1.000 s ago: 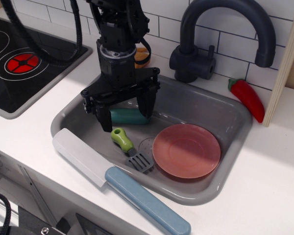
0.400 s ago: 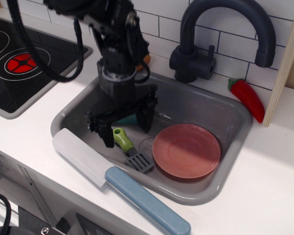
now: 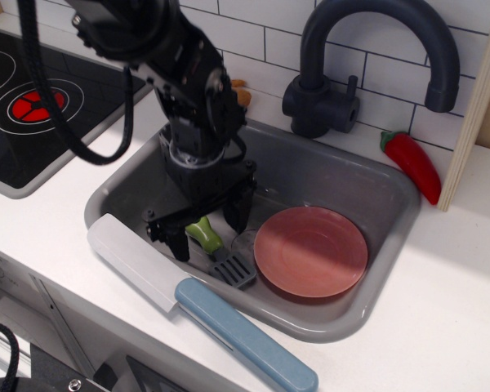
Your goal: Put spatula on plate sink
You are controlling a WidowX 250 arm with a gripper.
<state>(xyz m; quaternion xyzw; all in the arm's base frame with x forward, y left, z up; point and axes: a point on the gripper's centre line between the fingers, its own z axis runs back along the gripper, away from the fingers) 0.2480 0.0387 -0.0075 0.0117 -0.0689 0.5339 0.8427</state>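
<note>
The spatula point(image 3: 216, 249) lies on the floor of the grey sink point(image 3: 376, 192), its lime-green handle pointing back left and its grey slotted blade point(image 3: 233, 269) toward the front. My black gripper point(image 3: 207, 231) is open and low in the sink, with one finger on each side of the green handle. I cannot tell whether the fingers touch it. The salmon-pink plate point(image 3: 311, 251) lies flat in the sink just right of the spatula, and nothing is on it.
A large knife with a white blade point(image 3: 135, 261) and a blue handle point(image 3: 249, 335) rests across the sink's front rim. The dark faucet point(image 3: 367, 57) stands behind the sink. A red pepper point(image 3: 412, 163) lies at the back right. The black stovetop point(image 3: 33, 106) is at the left.
My gripper has come down in the sink, from above the spatula's handle to astride it. It now hides the teal object that showed behind it. The spatula and plate have not moved.
</note>
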